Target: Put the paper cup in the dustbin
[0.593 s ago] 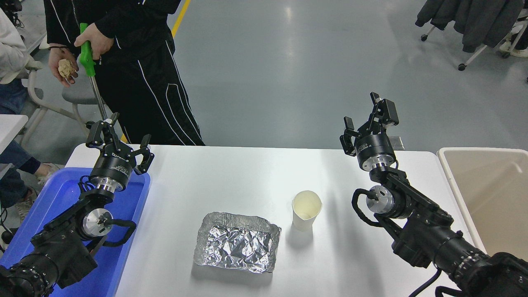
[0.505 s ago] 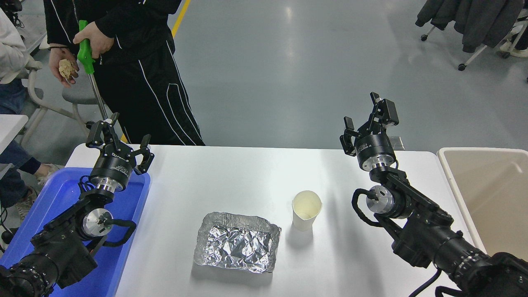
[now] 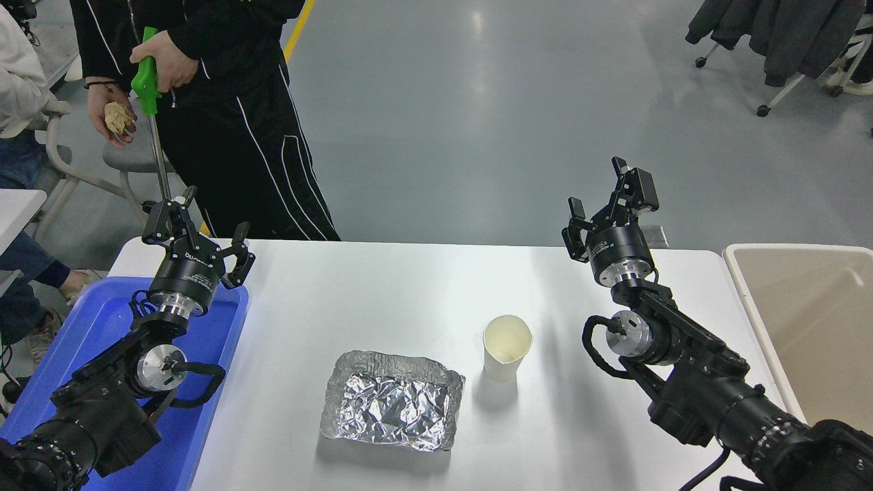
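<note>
**Cup waits upright, right gripper raised and empty**

Nearest on the white table (image 3: 382,286) lies a crinkled foil tray (image 3: 392,401), shallow, with nothing in it that can be made out. Just to its right, apart from it, stands the paper cup (image 3: 506,348), upright, mouth up, and looking empty inside. It is likely very light and thin-walled, so it should crush or tip under a hard squeeze or a sideways nudge. The rolled rim is its stiffest part; a gentle pinch across the upper wall just under that rim, or one finger inside and one outside the lip, seems the safest hold.

At the near left a blue tray (image 3: 204,409) sits under the parked left arm; what shows of its floor is bare. The left gripper (image 3: 198,235) hangs above the tray's far end, fingers spread wide, holding nothing.

At the right edge is the dustbin (image 3: 740,286), its beige interior showing no contents in the visible part. It stands well apart from the cup, with the right arm between them.

Farther back, the right gripper (image 3: 610,201) is lifted over the table's far right part, fingers parted and empty, well apart from the cup. Reaching for the cup has not yet begun.

Beyond the far edge a person stands with a green-handled grabber (image 3: 145,71) in one hand and a crumpled wad (image 3: 116,117) in the other
</note>
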